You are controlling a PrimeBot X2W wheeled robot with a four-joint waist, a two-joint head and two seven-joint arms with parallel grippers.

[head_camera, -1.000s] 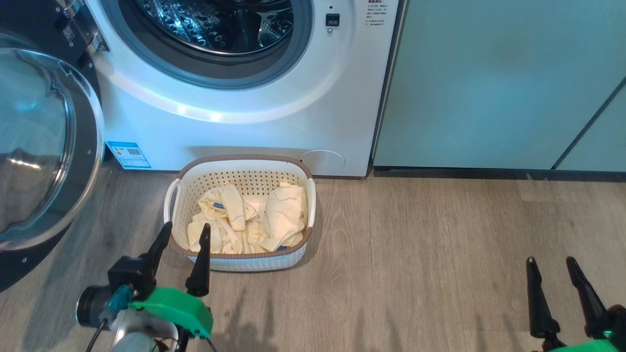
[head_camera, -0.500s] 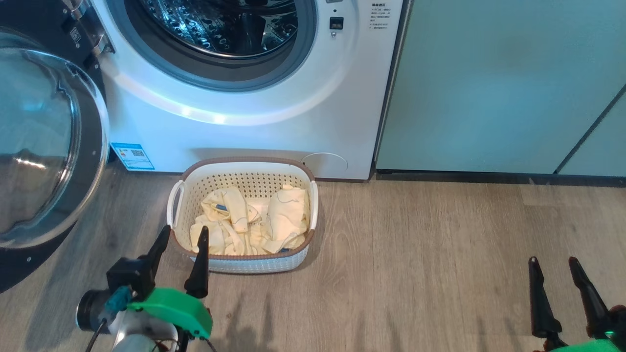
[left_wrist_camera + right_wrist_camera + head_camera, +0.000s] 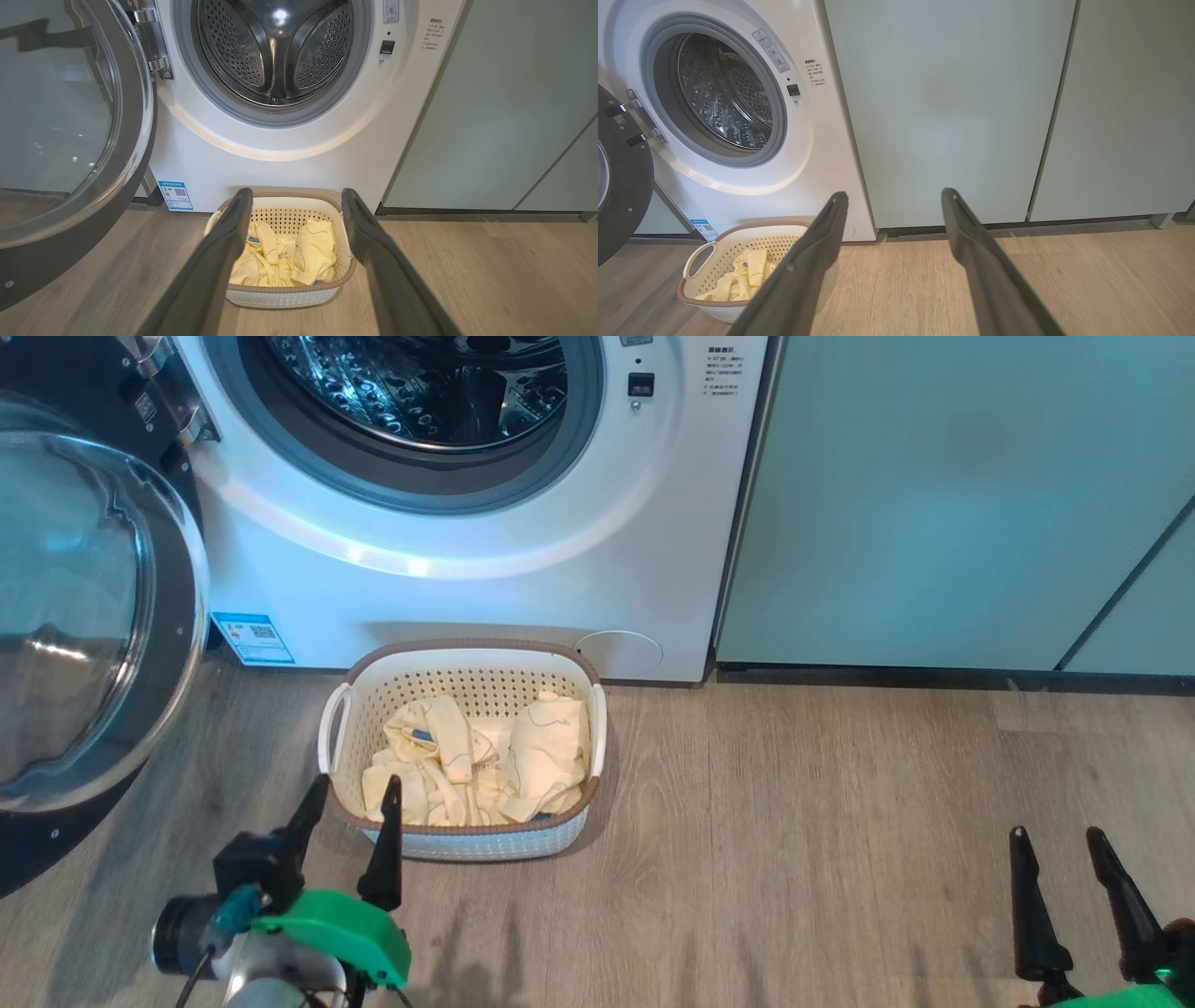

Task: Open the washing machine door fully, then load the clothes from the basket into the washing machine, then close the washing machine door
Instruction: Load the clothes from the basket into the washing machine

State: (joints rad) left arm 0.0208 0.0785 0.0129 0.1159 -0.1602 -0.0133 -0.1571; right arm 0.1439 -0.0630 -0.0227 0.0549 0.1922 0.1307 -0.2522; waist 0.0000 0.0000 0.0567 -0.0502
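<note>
The washing machine door (image 3: 177,616) stands swung wide at the left, leaving the drum mouth (image 3: 420,392) unobstructed. The basket (image 3: 467,647) sits on the floor (image 3: 822,859) below that mouth, close before the washing machine (image 3: 523,579), its top open above the clothes (image 3: 476,761). Right of the basket lies open floor, bounded behind by cabinet panels (image 3: 934,495).
</note>
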